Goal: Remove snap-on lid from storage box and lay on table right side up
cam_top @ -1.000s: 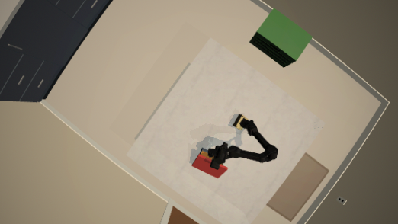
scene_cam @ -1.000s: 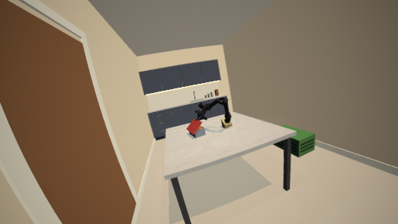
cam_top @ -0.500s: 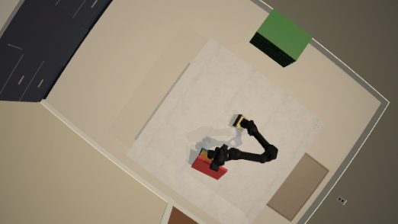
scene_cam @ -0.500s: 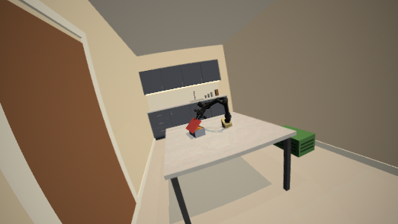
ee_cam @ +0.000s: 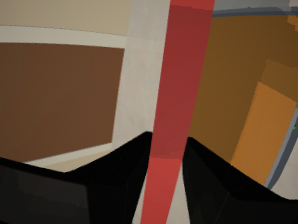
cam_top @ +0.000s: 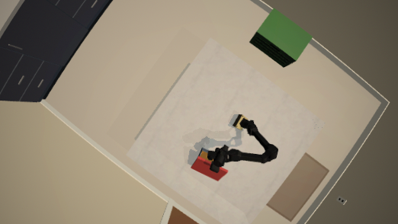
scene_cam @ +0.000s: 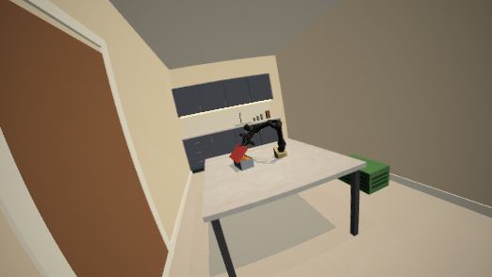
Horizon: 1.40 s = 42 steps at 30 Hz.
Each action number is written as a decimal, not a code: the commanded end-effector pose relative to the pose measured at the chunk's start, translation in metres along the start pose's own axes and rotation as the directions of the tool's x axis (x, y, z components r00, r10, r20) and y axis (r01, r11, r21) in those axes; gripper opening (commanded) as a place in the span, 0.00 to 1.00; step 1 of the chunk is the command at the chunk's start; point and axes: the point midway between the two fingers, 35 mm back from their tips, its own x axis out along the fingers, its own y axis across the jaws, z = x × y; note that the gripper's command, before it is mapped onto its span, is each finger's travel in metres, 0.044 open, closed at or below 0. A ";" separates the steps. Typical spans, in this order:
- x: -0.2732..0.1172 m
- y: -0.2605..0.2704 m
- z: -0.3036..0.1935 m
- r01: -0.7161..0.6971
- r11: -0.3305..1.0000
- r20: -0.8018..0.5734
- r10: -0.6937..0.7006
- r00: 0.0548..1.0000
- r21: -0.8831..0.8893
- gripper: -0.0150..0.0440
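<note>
on the pale table [cam_top: 229, 91] [scene_cam: 283, 184], top view: red snap-on lid [cam_top: 208, 169] [scene_cam: 238, 154] [ee_cam: 182, 75] tilted at the grey-blue storage box [cam_top: 203, 151] [scene_cam: 245, 164] [ee_cam: 285, 150]. exterior: box seated, lid steeply raised; removal judged in hand. wrist: lid edge clamped by the gripper [cam_top: 214, 161] [scene_cam: 244, 142] [ee_cam: 169, 137]; clear lift, then levelling, required.

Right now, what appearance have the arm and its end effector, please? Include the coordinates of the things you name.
The arm [cam_top: 265, 146] [scene_cam: 283, 137] is black, with slim links and chunky rounded joints. The end effector [cam_top: 209, 155] [scene_cam: 243, 143] [ee_cam: 166, 141] has matte black fingers, wedge-shaped, narrowing toward the tips.
</note>
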 end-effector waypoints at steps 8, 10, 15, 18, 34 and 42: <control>-0.013 0.017 -0.001 -0.013 1.000 -0.002 0.013 1.000 -0.018 0.25; -0.014 0.019 -0.001 -0.013 1.000 -0.002 0.013 1.000 -0.018 0.25; -0.019 0.024 -0.001 -0.013 1.000 -0.002 0.013 1.000 -0.018 0.25; -0.020 0.026 -0.001 -0.013 1.000 -0.002 0.013 1.000 -0.018 0.25; -0.019 0.017 -0.027 -0.013 1.000 -0.002 0.013 1.000 -0.016 0.25; -0.020 0.015 -0.043 -0.012 1.000 -0.003 0.012 1.000 -0.015 0.25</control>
